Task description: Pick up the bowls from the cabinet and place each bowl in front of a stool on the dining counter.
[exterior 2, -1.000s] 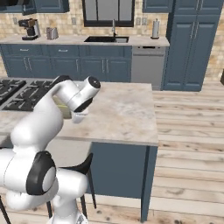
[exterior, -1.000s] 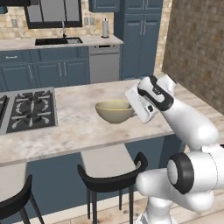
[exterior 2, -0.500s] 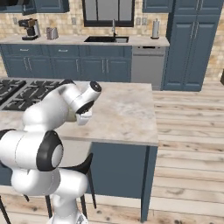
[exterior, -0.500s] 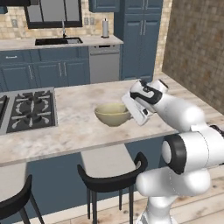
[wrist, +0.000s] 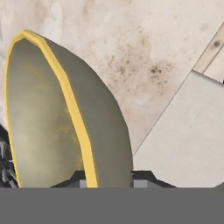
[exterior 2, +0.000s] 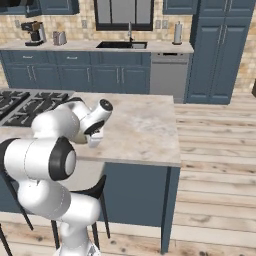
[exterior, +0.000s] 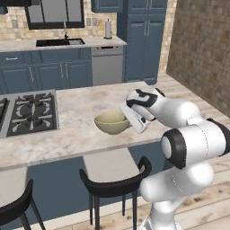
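My fingers are clamped on the rim of the olive bowl: at the bottom of the hand view one tip shows on the inner side of the yellow edge and one on the outer wall, the rim running up between them. In the left base view my gripper sits at centre frame against the bowl's right side, and the bowl looks to be resting on, or just above, the counter; I cannot tell whether its foot is fully down. As I judge it, the step is setting this bowl down in front of the stool that stands below it at lower centre, so I should lower until the base bears flat, keep the rim level, then part my fingers gently and draw back along the rim line, up and away, so neither tip drags the wall and tips it. The spot seems fair: the bowl is near the front edge, above that seat, well apart from the cooktop at left. A second stool shows at the lower left corner, with no bowl before it that I can see. The bowl itself is empty, its inside a dull olive with yellowish streaks. Farther off, at the top of the right base view, the sink is set in the back counter; I cannot see what is in it.
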